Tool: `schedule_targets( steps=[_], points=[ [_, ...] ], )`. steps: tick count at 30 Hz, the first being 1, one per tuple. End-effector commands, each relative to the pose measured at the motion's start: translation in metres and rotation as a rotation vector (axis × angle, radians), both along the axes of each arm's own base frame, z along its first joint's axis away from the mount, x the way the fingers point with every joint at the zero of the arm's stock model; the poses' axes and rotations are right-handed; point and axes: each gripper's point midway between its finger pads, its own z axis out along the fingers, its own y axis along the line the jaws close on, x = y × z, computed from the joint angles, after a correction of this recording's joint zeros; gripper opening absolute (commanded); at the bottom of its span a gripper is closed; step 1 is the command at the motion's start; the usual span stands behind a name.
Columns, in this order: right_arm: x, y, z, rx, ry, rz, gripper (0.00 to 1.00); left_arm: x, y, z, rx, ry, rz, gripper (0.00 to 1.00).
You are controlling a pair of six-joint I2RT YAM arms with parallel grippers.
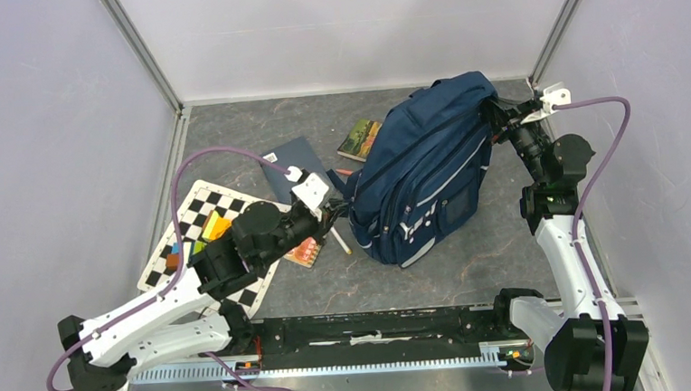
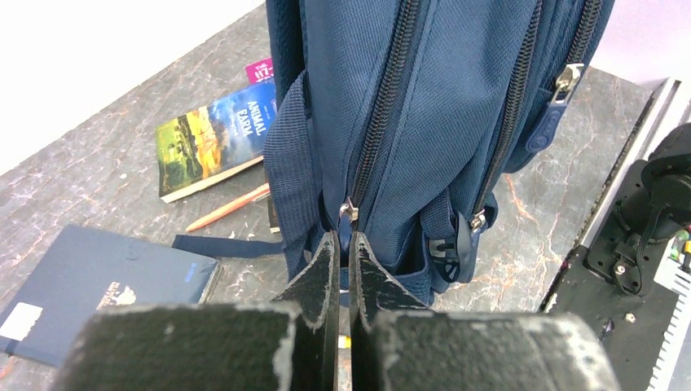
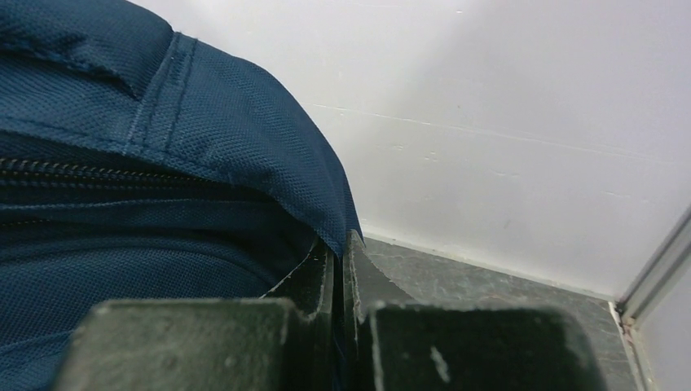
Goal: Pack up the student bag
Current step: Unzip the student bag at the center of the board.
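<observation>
The navy-blue student bag (image 1: pixel 431 168) stands tilted in the middle of the table, its zippers shut. My left gripper (image 1: pixel 335 210) is at its lower left side. In the left wrist view the left gripper (image 2: pixel 345 244) is shut on the blue pull tab under a metal zipper slider (image 2: pixel 349 210) of the bag (image 2: pixel 440 106). My right gripper (image 1: pixel 493 114) is at the bag's top right corner. In the right wrist view the right gripper (image 3: pixel 342 248) is shut on the edge of the bag's fabric (image 3: pixel 122 204).
An Animal Farm book (image 1: pixel 359 138) (image 2: pixel 213 138), a navy notebook (image 1: pixel 299 162) (image 2: pixel 90 285) and an orange pencil (image 2: pixel 228 208) lie left of the bag. A checkered mat (image 1: pixel 202 245) with coloured blocks, a small orange book (image 1: pixel 304 251) and a white pen (image 1: pixel 340 241) lie near the left arm.
</observation>
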Motion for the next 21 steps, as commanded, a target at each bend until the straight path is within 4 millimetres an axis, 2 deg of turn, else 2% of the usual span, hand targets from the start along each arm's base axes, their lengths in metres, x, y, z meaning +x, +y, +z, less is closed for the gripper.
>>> schedule_targets(
  steps=[1, 4, 12, 17, 21],
  points=[
    [0.008, -0.015, -0.024, -0.015, 0.082, -0.095, 0.00, 0.007, 0.002, 0.072, -0.134, -0.060, 0.052, 0.02],
    [0.009, -0.025, -0.029, -0.008, 0.096, -0.154, 0.00, 0.011, 0.004, 0.078, -0.233, 0.093, 0.138, 0.02],
    [0.009, -0.033, -0.038, -0.003, 0.107, -0.205, 0.00, -0.001, 0.009, 0.088, -0.528, 0.363, 0.193, 0.02],
    [0.002, -0.038, -0.035, -0.006, 0.069, -0.236, 0.00, -0.008, 0.012, 0.096, -0.637, 0.422, 0.175, 0.02],
    [0.004, -0.047, -0.034, -0.015, 0.084, -0.285, 0.00, -0.009, 0.026, 0.096, -0.641, 0.406, 0.209, 0.02]
  ],
)
